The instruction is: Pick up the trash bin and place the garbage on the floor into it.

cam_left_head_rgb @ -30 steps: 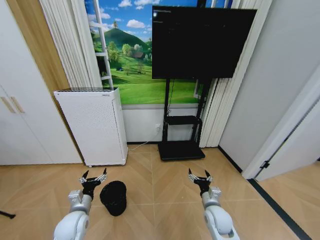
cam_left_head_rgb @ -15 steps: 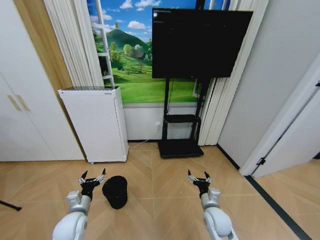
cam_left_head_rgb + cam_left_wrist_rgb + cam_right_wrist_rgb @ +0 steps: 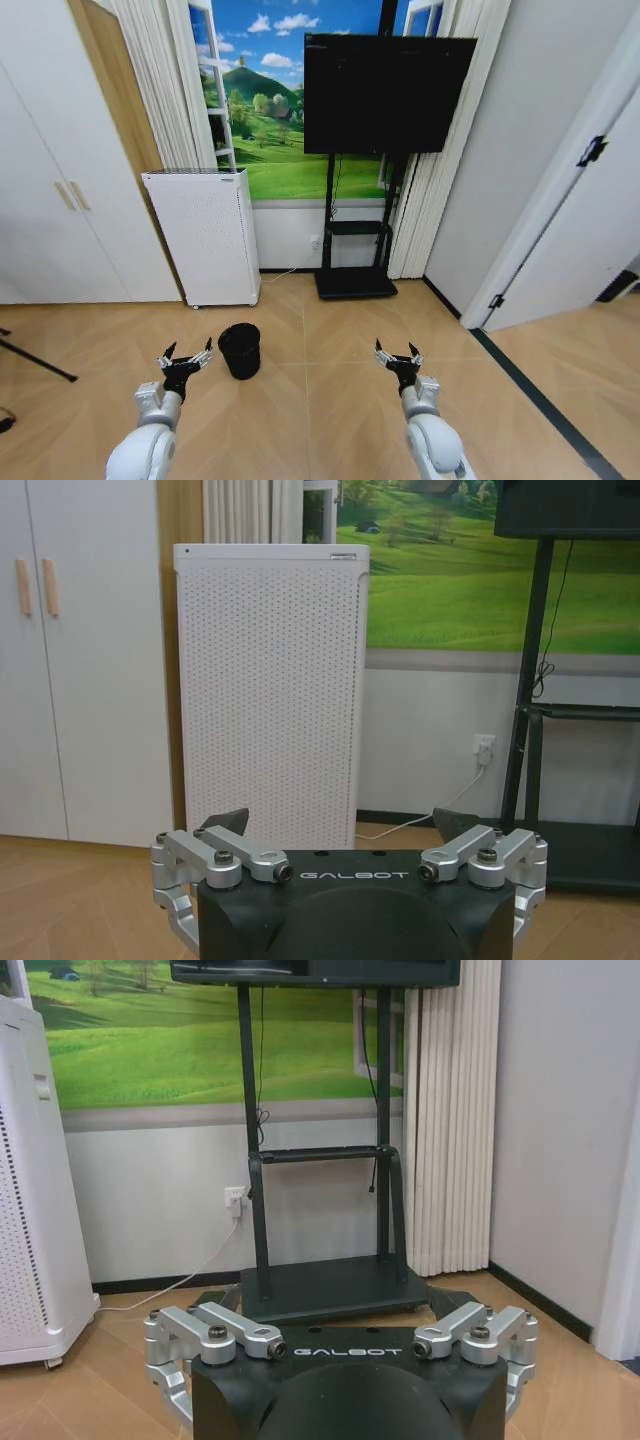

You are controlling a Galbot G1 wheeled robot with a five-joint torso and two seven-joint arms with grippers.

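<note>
Silver grippers (image 3: pixel 186 357) (image 3: pixel 399 356) forward, fingers spread

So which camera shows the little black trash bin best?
The head view: the trash bin stands whole on the floor, just ahead of the left gripper. The wrist views look past it to the air purifier and TV stand.

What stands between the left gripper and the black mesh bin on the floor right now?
Nothing visible. In the head view the left gripper, open and empty, hovers just left of the trash bin, with bare floor between them. The air purifier stands behind the bin, out of the path.
</note>
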